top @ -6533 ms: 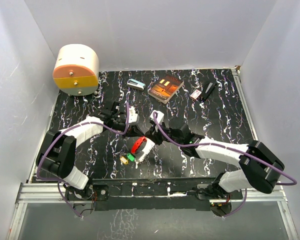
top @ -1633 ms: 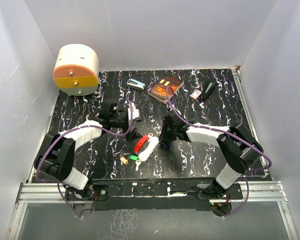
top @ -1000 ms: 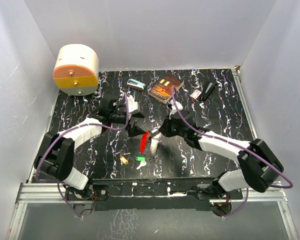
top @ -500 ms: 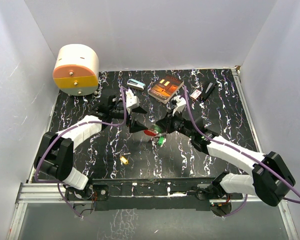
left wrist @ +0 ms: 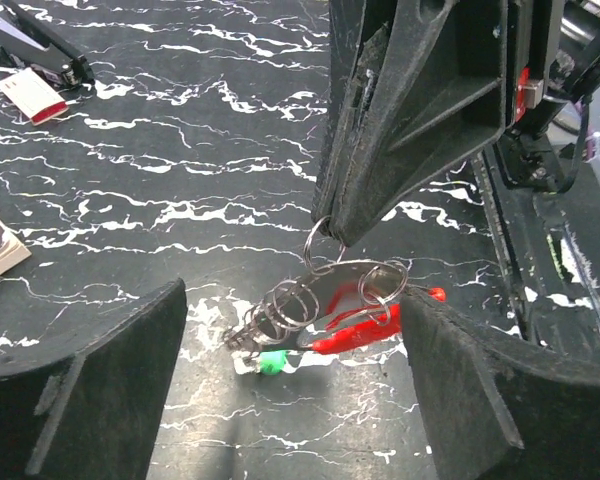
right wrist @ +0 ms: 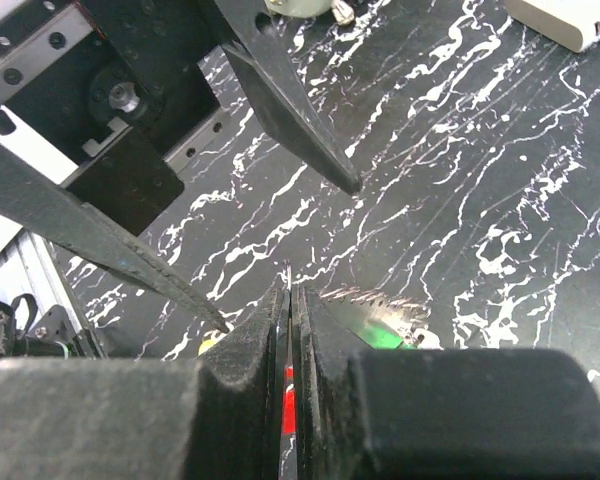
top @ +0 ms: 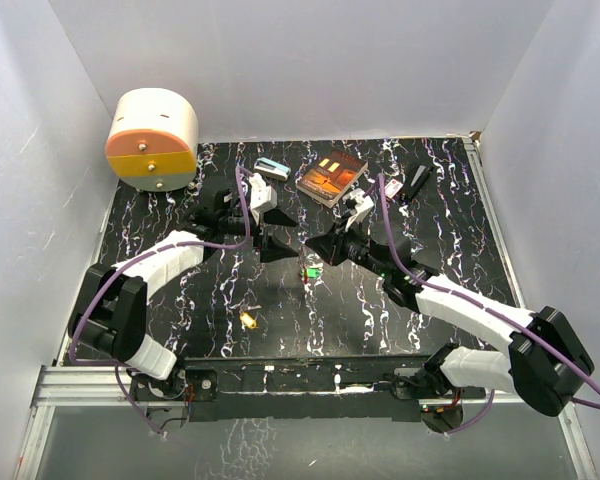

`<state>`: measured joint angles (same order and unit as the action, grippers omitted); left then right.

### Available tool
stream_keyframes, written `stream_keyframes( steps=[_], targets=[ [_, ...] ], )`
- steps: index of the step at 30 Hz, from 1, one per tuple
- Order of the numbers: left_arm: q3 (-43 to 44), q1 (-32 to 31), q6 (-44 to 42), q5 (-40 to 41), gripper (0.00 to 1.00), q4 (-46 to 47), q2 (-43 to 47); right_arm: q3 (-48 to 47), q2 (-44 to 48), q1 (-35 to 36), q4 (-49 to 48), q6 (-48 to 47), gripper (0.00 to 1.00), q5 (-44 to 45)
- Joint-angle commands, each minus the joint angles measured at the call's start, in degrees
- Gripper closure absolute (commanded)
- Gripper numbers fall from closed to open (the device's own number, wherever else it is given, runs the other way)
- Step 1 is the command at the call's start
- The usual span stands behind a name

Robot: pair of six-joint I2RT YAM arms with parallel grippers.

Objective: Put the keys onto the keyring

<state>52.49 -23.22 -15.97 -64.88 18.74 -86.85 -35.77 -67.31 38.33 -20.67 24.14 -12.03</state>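
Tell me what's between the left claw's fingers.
The keyring, carrying a red key and a green key, hanging from the shut right claw; the left wrist view shows it.

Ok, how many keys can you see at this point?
3. A red key and a green key hang from the rings pinched by the right gripper; a yellow key lies on the table near the front. Others may be hidden.

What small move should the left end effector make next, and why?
Probably ease the open left end effector forward and close it on the hanging keys. The right end effector is shut on the keyring, and they dangle free between the left fingers, so steadying them looks sensible.
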Motion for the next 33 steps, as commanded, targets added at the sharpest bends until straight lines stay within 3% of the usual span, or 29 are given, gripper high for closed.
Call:
stream_keyframes(
  steps=[1, 11, 17, 22, 33],
  targets=[
    [0.63, -0.34, 4.04, -3.8, 0.19, 0.85, 1.2, -0.31, 2.42, 1.61, -8.43, 0.25, 0.92, 2.32],
    [7.94, -0.34, 3.02, -5.95, 0.42, -12.75, 0.63, -3.17, 2.23, 5.99, -2.85, -3.16, 0.92, 12.15],
    [9.48, -0.42, 5.68, -10.72, 0.42, -13.16, -0.25, -4.44, 2.13, 8.17, -1.65, -4.44, 0.92, 17.39],
    [10.43, -0.42, 2.46, -9.34, 0.4, -18.4, -0.81, -4.65, 2.47, 9.5, -2.33, -4.25, 0.92, 21.06],
    [10.53, -1.12, 2.07, -9.13, 0.38, -18.98, -1.64, -5.8, 1.68, 12.24, -4.16, -3.91, 0.92, 23.86]
  ],
)
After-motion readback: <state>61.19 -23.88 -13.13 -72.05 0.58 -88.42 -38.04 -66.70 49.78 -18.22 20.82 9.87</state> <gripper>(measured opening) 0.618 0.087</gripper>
